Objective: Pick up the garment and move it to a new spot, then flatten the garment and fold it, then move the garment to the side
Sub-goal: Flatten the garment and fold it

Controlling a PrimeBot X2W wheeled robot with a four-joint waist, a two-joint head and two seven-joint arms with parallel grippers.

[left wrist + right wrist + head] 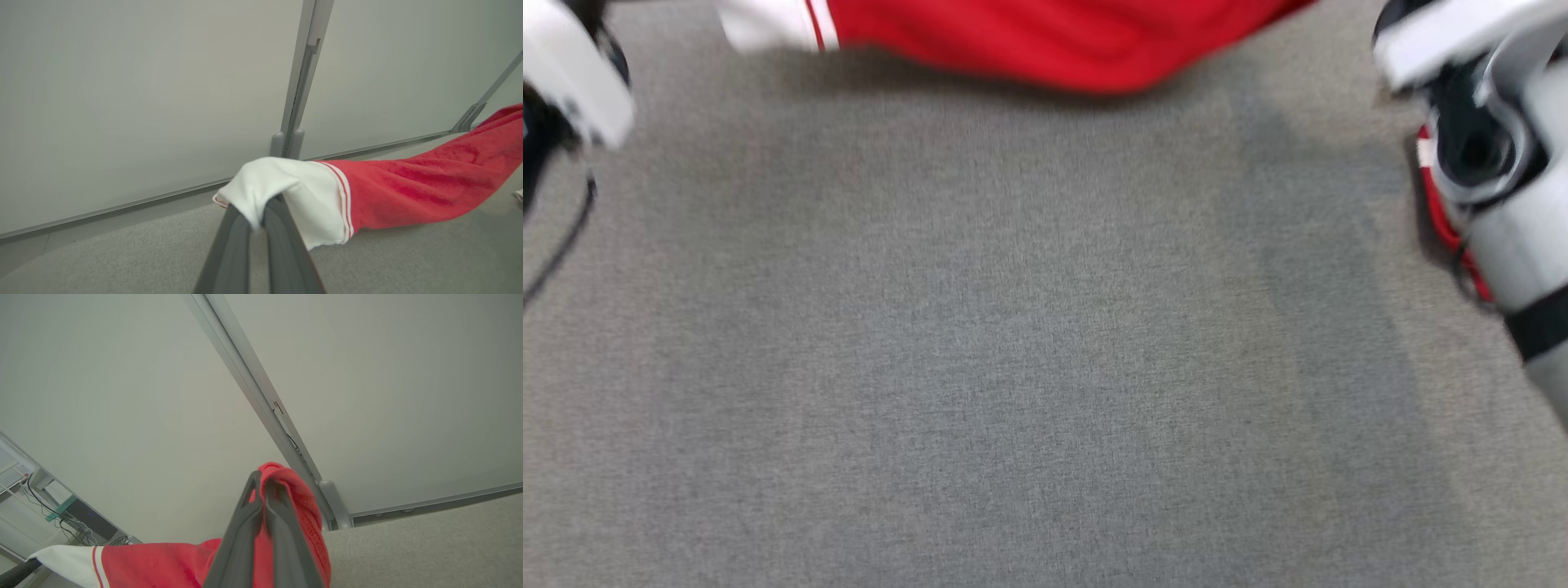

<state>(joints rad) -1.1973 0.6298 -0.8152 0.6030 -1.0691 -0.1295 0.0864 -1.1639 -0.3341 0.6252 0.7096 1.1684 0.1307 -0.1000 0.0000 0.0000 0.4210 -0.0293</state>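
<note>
Garment (408, 185): red looped knit with a white cuff (306, 183) edged in thin red stripes. The left wrist view gives me the cuff end, bunched and pinched tight in the left gripper (256, 213), with the red length running off to 3 o'clock. The right wrist view gives the other end, a red fold clamped in the right gripper (261, 486). The head view is blurred, with the garment as a band at 12 o'clock over a grey woven surface (1013, 367). Behind it are smooth pale panels (122, 102) and a metal post (302, 73).
</note>
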